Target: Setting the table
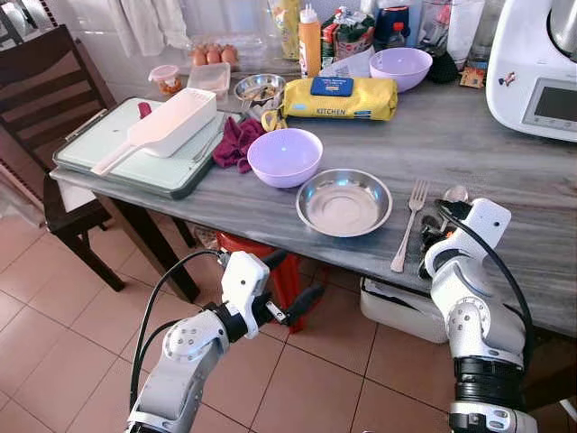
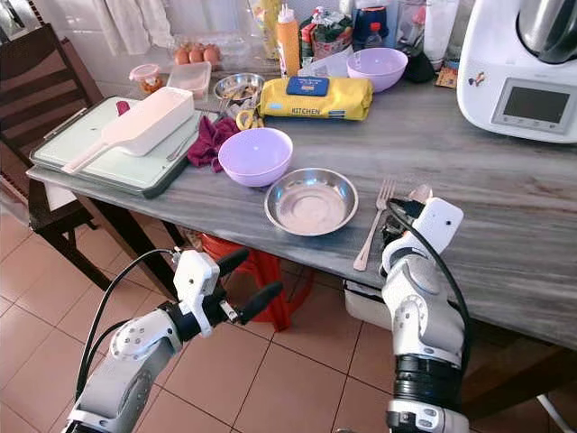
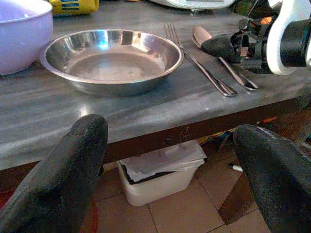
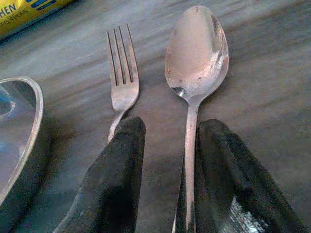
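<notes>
A steel plate (image 1: 344, 202) lies near the front edge of the grey table (image 1: 469, 144), and a fork (image 1: 407, 225) lies just right of it. Beside the fork lies a spoon (image 4: 197, 53), flat on the table. My right gripper (image 4: 170, 128) rests low on the table with its fingers open on either side of the spoon's handle, the handle close to one finger. My left gripper (image 1: 293, 278) is held open just in front of the table's front edge, level with the plate (image 3: 112, 58), holding nothing. A purple bowl (image 1: 285, 155) stands behind the plate to the left.
A tray with a white scoop (image 1: 171, 122) fills the table's left end, a maroon cloth (image 1: 236, 142) beside it. At the back are a yellow pack (image 1: 341, 97), another purple bowl (image 1: 401, 66) and a white appliance (image 1: 536, 68). A chair (image 1: 45, 90) stands left; a white bin (image 3: 155, 170) sits underneath.
</notes>
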`<state>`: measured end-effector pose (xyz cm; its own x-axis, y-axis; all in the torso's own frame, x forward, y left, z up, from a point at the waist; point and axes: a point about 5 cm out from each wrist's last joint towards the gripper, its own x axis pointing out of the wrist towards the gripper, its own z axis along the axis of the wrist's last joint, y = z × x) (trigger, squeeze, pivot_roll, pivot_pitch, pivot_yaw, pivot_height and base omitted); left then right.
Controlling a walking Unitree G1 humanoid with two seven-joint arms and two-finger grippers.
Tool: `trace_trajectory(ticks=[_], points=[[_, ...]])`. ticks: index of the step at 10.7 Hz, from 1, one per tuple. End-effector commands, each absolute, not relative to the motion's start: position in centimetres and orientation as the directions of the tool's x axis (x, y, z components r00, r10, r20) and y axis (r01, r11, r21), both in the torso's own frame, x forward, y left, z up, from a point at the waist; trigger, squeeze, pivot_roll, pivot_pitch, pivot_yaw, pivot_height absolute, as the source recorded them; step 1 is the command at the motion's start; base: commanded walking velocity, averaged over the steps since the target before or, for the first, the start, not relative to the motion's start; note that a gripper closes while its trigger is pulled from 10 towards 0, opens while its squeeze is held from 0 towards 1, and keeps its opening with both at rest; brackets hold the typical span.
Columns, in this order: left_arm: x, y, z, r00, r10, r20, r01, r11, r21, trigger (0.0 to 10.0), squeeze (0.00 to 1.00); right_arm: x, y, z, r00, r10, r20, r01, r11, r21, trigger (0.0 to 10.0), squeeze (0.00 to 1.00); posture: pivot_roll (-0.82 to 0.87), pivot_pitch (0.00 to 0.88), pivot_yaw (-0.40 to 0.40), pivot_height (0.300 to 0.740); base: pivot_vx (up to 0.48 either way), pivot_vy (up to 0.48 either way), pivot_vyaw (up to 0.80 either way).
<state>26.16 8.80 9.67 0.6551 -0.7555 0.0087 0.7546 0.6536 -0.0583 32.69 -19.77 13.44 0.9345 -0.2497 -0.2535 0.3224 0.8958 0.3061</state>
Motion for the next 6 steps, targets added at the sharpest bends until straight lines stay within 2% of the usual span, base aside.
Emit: trace_trajectory(ticks=[1,2,6], points=[[26.18,8.96,9.76,0.654,-0.757,0.005,0.756,0.653,-0.045,10.0,0.0,32.48,-20.0,13.88,0.936,-0.259,-0.239,0.322,0.903,0.284,10.0,1.0,-0.16,0.089,0.103,0.74,0.0,0.0,0.0],[26.2,8.92,9.77,0.654,-0.756,0.005,0.755,0.654,-0.046,10.0,0.0,32.34,-19.85,14.2,0.944,-0.253,-0.213,0.301,0.923,0.24,10.0,1.0,-0.16,0.089,0.102,0.74,0.0,0.0,0.0],[26.3,8.76,9.63,0.654,-0.757,0.005,0.756,0.653,-0.048,10.0,0.0,31.61,-19.32,13.69,0.945,-0.236,-0.229,0.289,0.928,0.237,10.0,1.0,-0.17,0.086,0.104,0.74,0.0,0.0,0.0]])
